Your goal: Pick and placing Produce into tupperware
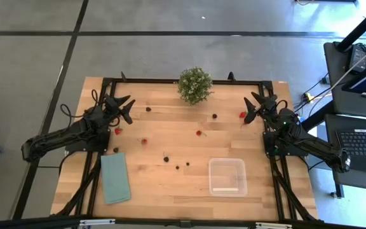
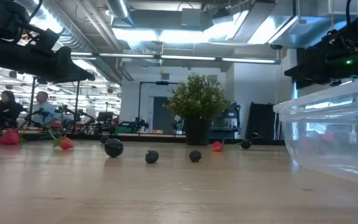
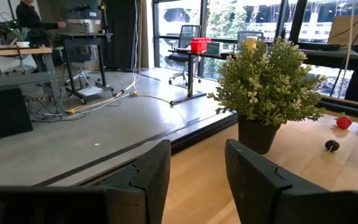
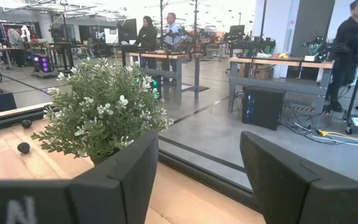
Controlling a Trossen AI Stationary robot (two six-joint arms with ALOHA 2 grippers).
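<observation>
The produce is small red and dark berries scattered on the wooden table: a red one [image 1: 117,131] by my left gripper, a red one [image 1: 243,114] by my right gripper, and dark ones [image 1: 166,158] near the middle. In the low view, dark berries [image 2: 114,147] and red ones [image 2: 66,143] rest on the tabletop. The clear lidless tupperware [image 1: 227,176] sits toward the near right, with nothing in it that I can see. My left gripper [image 1: 129,109] hovers open over the far left. My right gripper [image 1: 249,109] hovers open over the far right.
A bushy potted plant [image 1: 194,84] stands at the far edge between the grippers and shows in both wrist views [image 3: 269,87] [image 4: 101,115]. A flat teal cloth [image 1: 115,178] lies at the near left. People stand in the room beyond the table.
</observation>
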